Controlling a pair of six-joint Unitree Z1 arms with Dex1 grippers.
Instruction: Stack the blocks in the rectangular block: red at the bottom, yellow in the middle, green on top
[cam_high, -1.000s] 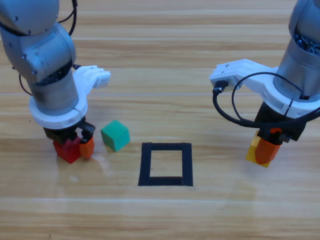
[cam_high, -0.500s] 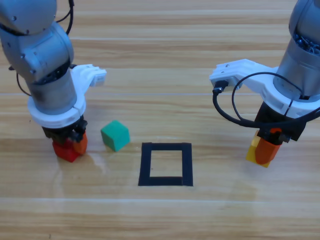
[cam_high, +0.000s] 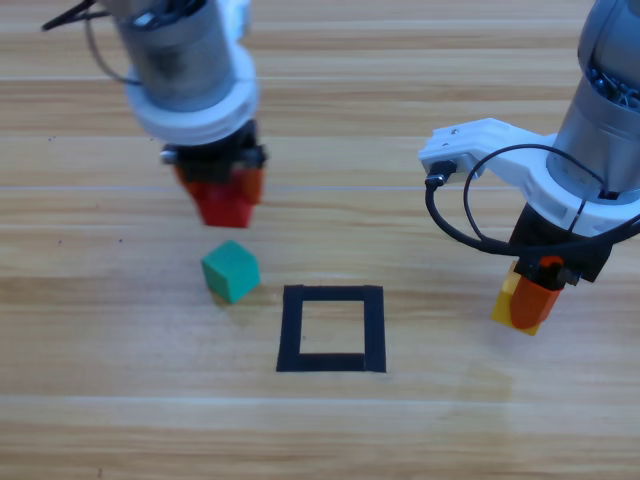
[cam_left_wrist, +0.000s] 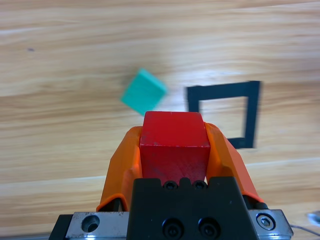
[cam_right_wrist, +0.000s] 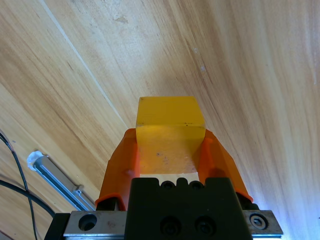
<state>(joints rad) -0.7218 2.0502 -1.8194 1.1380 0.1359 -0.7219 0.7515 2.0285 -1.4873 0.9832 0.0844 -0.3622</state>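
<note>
A: High view first; the left gripper (cam_high: 222, 195) sits up and left of the green cube (cam_high: 231, 270), its orange jaws closed in on the red cube (cam_high: 222, 203); how does its own camera put it?

B: Left wrist view agrees; the left gripper (cam_left_wrist: 174, 142) has both jaws pressed flat to the red cube's (cam_left_wrist: 174, 146) side faces, no wider apart than the cube itself; the cube's front sticks out past the jaw tips, and bare wood shows under it, so it looks clear of the table; beyond it lie the green cube (cam_left_wrist: 144, 92) and the black tape outline (cam_left_wrist: 225, 113), the cube to the left of the outline and apart from it.

A: And the right side?

B: The right gripper (cam_high: 532, 300) is low, to the right of the black tape outline (cam_high: 331, 328) and well apart from it, clamped on the yellow cube (cam_high: 508, 297); from its wrist camera the right gripper (cam_right_wrist: 170, 145) has the yellow cube (cam_right_wrist: 170, 140) held between both jaws, again only as wide as the cube; whether that cube touches the wood I cannot tell.

A: The surface?

B: A wooden table (cam_high: 330, 430) with planks running across the picture; the outline's hollow centre shows bare wood, with no cube in it; the green cube stands tilted to the plank lines, just off the outline's upper-left corner; open wood stretches between the outline and the right gripper, and all along the near edge.
</note>
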